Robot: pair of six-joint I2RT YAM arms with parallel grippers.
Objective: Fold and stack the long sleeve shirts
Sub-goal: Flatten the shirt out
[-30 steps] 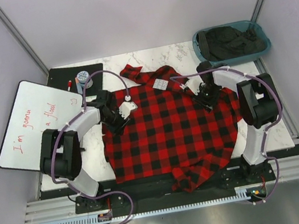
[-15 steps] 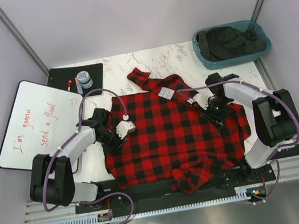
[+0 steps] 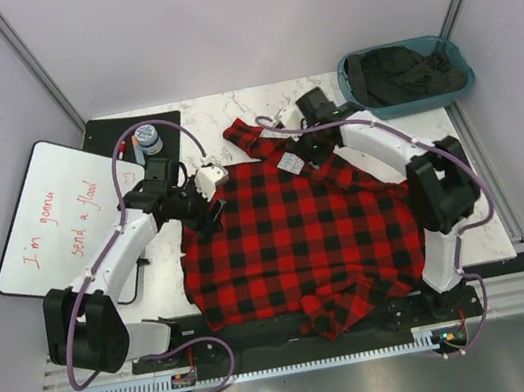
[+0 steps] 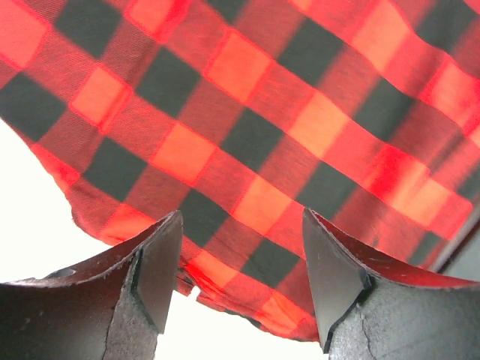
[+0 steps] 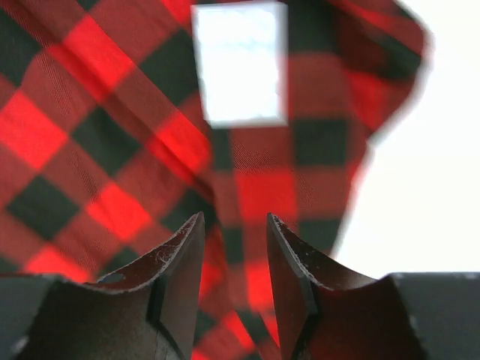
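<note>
One of the long sleeve shirts, a red-and-black check shirt (image 3: 299, 235), lies spread flat on the marble table (image 3: 469, 220) with one sleeve along the far side. A white label (image 3: 289, 165) shows there. My left gripper (image 3: 202, 210) hovers over the shirt's far left edge (image 4: 247, 142), open, with nothing between its fingers (image 4: 161, 262). Over that sleeve, just right of the label (image 5: 240, 64), my right gripper (image 3: 307, 145) hangs with its jaws a little apart. Blurred check cloth (image 5: 97, 172) shows behind them, and none is pinched. In the wrist views, left gripper (image 4: 240, 221), right gripper (image 5: 234, 221).
A teal bin (image 3: 355, 88) with dark clothes stands at the far right. A whiteboard (image 3: 53, 218) leans at the left, beside a black mat (image 3: 109, 134) with a jar (image 3: 146, 137) and a marker (image 3: 121, 147). One sleeve (image 3: 347, 305) hangs over the near table edge.
The left gripper has opened and drawn back to the shirt's far left edge. The right arm has swung from the shirt's right side up to the far sleeve.
</note>
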